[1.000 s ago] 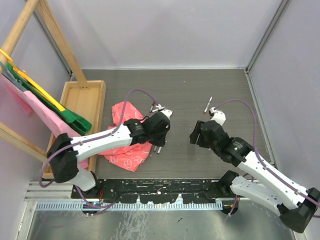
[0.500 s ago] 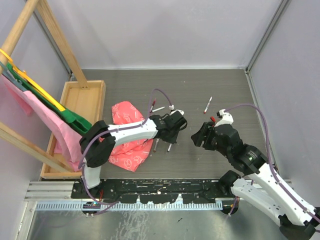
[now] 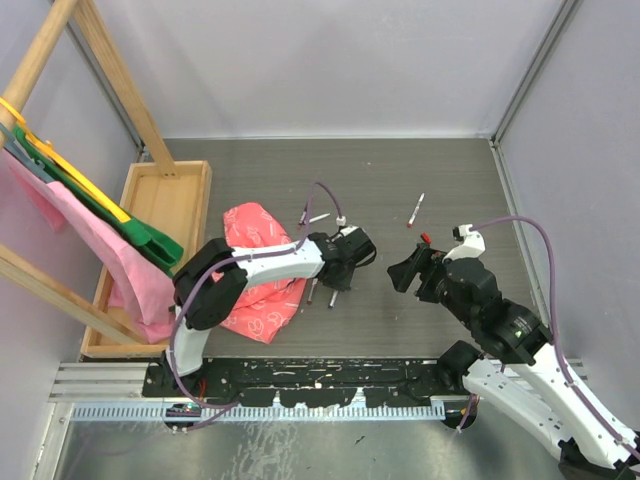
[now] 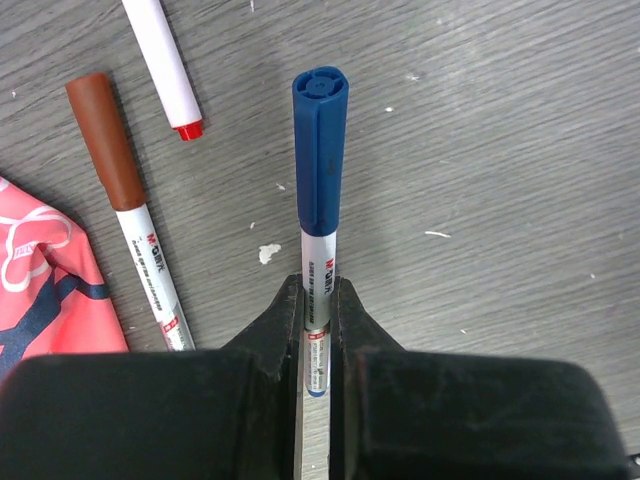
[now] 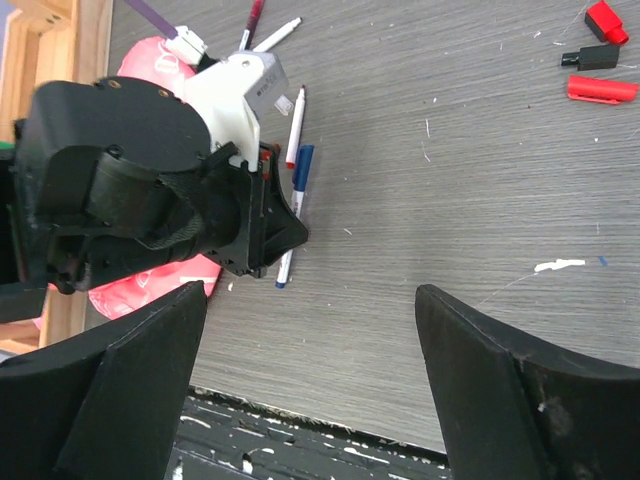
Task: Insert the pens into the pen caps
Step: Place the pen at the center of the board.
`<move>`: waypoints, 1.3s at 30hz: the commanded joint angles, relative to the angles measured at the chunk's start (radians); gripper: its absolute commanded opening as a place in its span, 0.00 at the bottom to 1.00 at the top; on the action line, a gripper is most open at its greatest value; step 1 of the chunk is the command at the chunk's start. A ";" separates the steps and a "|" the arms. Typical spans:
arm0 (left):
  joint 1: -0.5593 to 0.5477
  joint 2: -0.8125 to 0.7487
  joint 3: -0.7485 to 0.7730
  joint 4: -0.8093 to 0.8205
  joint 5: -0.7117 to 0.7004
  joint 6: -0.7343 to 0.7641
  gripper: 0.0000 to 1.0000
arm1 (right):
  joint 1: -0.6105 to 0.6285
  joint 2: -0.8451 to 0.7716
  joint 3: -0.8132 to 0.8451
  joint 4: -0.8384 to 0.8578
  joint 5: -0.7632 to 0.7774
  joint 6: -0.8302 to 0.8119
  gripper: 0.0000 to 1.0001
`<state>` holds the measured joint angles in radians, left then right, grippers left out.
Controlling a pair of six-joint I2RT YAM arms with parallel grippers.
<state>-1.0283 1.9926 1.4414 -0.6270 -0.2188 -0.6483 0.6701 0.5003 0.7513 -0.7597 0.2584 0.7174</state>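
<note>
Pink cloth (image 4: 40, 280) is lying left of the left gripper (image 4: 318, 300). Brown-capped pen (image 4: 130, 220) is lying just left of its fingertips, and a red-tipped uncapped pen (image 4: 165, 65) is lying farther ahead-left. Left gripper is clamping the white barrel of the blue-capped pen (image 4: 320, 150), with the cap sticking out ahead of the jaws. Right gripper (image 5: 310, 370) is standing wide open, gripping nothing, facing the left one. Red cap (image 5: 602, 90) and black cap (image 5: 590, 57) are lying ahead-right of it on the table (image 5: 450, 200).
</note>
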 commanded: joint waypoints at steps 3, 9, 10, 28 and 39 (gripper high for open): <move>0.002 0.041 0.077 -0.059 -0.058 -0.029 0.08 | -0.003 -0.044 -0.002 0.085 0.039 0.044 0.92; 0.022 0.043 0.072 -0.064 -0.058 -0.039 0.16 | -0.004 -0.061 -0.010 0.115 0.015 0.045 0.93; 0.024 0.043 0.070 -0.062 -0.058 -0.038 0.18 | -0.004 -0.063 -0.010 0.116 0.015 0.041 0.93; 0.030 -0.092 0.054 0.004 0.008 0.028 0.30 | -0.004 -0.141 -0.043 0.149 0.030 0.008 0.93; 0.041 -0.382 -0.019 0.078 0.037 0.263 0.33 | -0.004 -0.096 -0.026 0.141 0.035 -0.045 0.90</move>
<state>-0.9981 1.7245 1.4330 -0.6098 -0.2020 -0.5217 0.6701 0.3763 0.7033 -0.6598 0.2703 0.7013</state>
